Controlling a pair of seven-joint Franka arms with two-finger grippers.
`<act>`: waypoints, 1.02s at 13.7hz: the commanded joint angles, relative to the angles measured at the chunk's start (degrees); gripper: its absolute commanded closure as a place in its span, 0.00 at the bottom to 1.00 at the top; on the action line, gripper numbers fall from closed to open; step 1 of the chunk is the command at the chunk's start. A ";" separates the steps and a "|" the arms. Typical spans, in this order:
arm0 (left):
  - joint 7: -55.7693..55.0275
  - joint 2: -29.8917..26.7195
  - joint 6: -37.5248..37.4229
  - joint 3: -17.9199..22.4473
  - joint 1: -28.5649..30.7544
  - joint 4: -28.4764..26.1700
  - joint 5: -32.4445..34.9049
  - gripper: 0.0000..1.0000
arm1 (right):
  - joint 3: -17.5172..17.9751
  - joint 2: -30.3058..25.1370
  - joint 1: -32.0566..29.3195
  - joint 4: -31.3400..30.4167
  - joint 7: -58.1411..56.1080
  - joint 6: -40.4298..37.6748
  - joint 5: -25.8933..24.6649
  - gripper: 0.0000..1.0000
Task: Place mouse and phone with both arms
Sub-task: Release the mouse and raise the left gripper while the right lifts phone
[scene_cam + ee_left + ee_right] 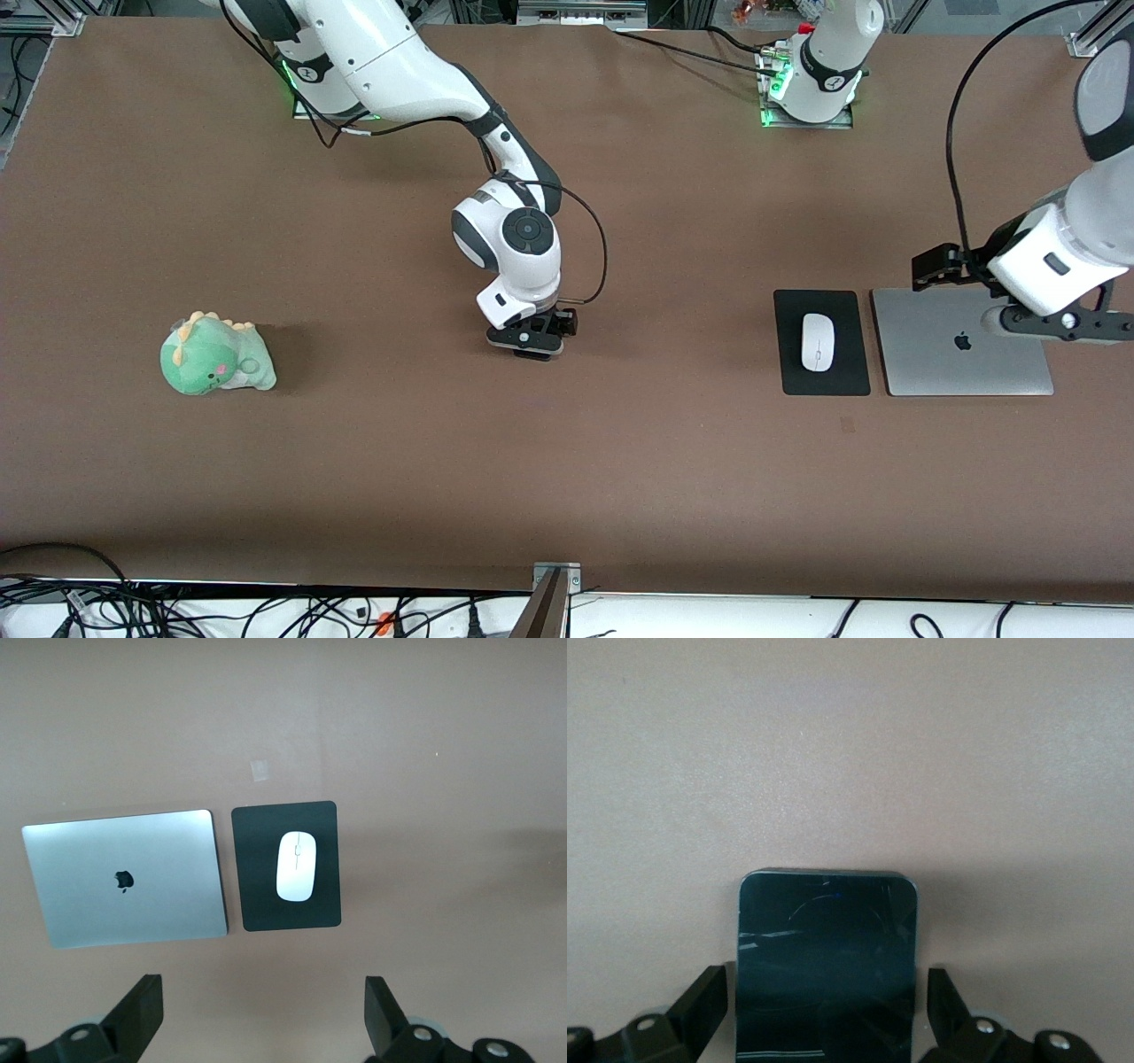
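Currently right gripper (528, 346) mid-table, fingers spread either side of the phone (826, 966), not clamping. Left gripper (1059, 323) open over the MacBook (961, 344); mouse (818, 341) on mouse pad (788, 354).

1 mouse (818, 341), 1 phone (826, 966), 1 pad (821, 382), 1 laptop (939, 354), 1 plush dinosaur (215, 355), 2 arms.

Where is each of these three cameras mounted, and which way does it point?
Front view: high across the table, facing both arms' bases; shows the mouse on its black pad, laptop and plush dinosaur.
Left wrist view: on the left arm, looking down past the open left gripper at mouse, pad and laptop, all shared with the front view.
Right wrist view: on the right arm, looking down at the phone between the right gripper fingers.
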 commanded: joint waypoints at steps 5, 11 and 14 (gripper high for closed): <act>-0.41 -2.67 0.20 1.86 -0.46 -0.39 0.58 0.00 | -0.02 0.11 -0.63 0.05 -0.84 0.54 -0.96 0.47; 0.20 -18.66 13.38 7.74 -5.90 -20.58 0.06 0.00 | -0.02 -4.97 -5.10 0.31 -9.95 -7.09 0.27 0.50; 3.35 -18.95 12.95 11.18 -8.73 -20.97 -0.03 0.00 | -0.02 -9.11 -10.72 0.14 -23.37 -14.12 5.08 0.50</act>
